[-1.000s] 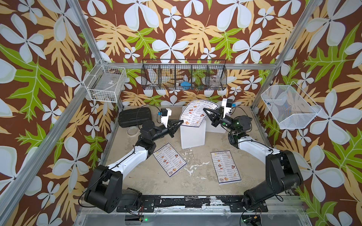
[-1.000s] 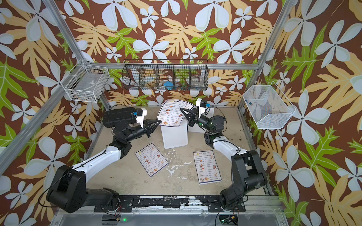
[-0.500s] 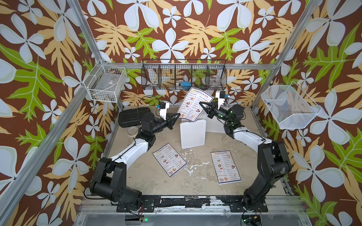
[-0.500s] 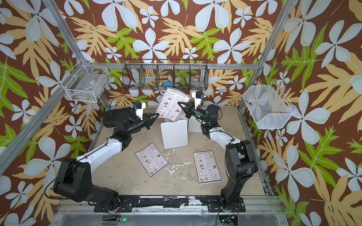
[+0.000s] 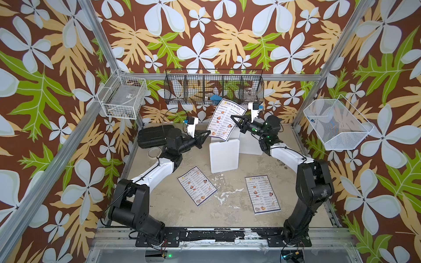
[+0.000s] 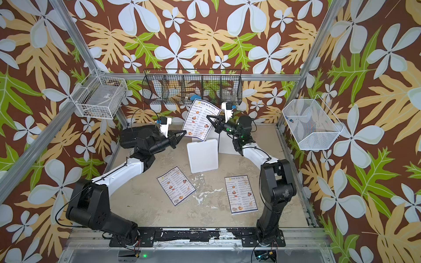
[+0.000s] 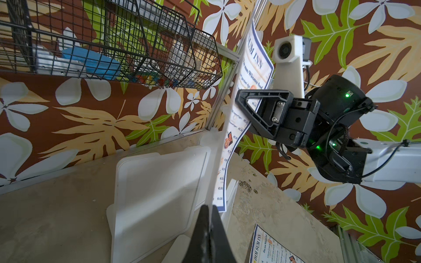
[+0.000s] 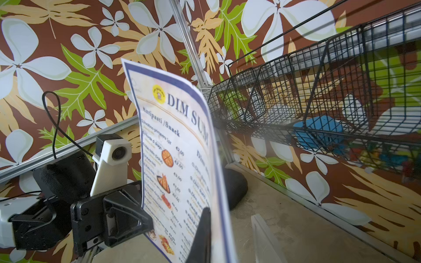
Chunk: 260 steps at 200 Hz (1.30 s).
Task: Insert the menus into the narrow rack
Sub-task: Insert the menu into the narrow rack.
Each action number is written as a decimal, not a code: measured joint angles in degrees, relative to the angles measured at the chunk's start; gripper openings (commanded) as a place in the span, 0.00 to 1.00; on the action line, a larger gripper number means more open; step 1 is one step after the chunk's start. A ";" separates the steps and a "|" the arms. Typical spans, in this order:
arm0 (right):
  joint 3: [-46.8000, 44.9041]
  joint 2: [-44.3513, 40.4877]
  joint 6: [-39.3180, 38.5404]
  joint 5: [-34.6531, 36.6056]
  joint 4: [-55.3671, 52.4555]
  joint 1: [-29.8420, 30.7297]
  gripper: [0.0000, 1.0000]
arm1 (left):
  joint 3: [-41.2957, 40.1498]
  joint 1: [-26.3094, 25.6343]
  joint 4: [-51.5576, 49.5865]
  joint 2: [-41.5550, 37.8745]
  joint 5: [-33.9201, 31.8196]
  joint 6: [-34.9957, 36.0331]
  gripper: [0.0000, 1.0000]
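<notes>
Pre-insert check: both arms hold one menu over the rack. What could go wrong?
The glossy white "DIM SUM INN" menu sheet bows between the left jaws and right jaws; its lower edge could miss the narrow gap of the white rounded-corner panel rack and buckle. It hangs tilted, so one corner may catch first.

One menu (image 5: 224, 123) stands above the rack (image 5: 224, 157); two flat menus (image 5: 197, 185) (image 5: 262, 194) lie on the table (image 5: 168, 205) before it.

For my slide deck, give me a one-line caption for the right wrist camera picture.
Left gripper and right gripper hold one menu aloft by opposite edges, near the black wire basket.
</notes>
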 measured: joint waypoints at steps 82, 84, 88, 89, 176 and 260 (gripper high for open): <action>2.73 0.72 0.28 -0.68 -1.25 -0.07 0.00 | 1.09 0.00 -0.46 -0.22 -0.35 -0.09 0.04; 2.80 0.76 0.31 -0.72 -1.25 -0.07 0.00 | 1.09 0.00 -0.46 -0.22 -0.35 -0.09 0.04; 2.86 0.81 0.35 -0.79 -1.22 -0.09 0.00 | 1.09 0.02 -0.46 -0.22 -0.35 -0.09 0.04; 2.86 0.81 0.39 -0.83 -1.25 -0.09 0.00 | 1.09 0.02 -0.46 -0.22 -0.35 -0.09 0.04; 2.36 2.29 0.68 -1.03 -1.20 -0.13 0.00 | 0.96 0.04 -0.79 1.60 -0.37 -0.31 0.04; 1.03 1.31 2.16 -1.29 -1.73 -0.24 0.00 | 0.17 0.04 -0.70 1.25 -0.11 -0.74 0.04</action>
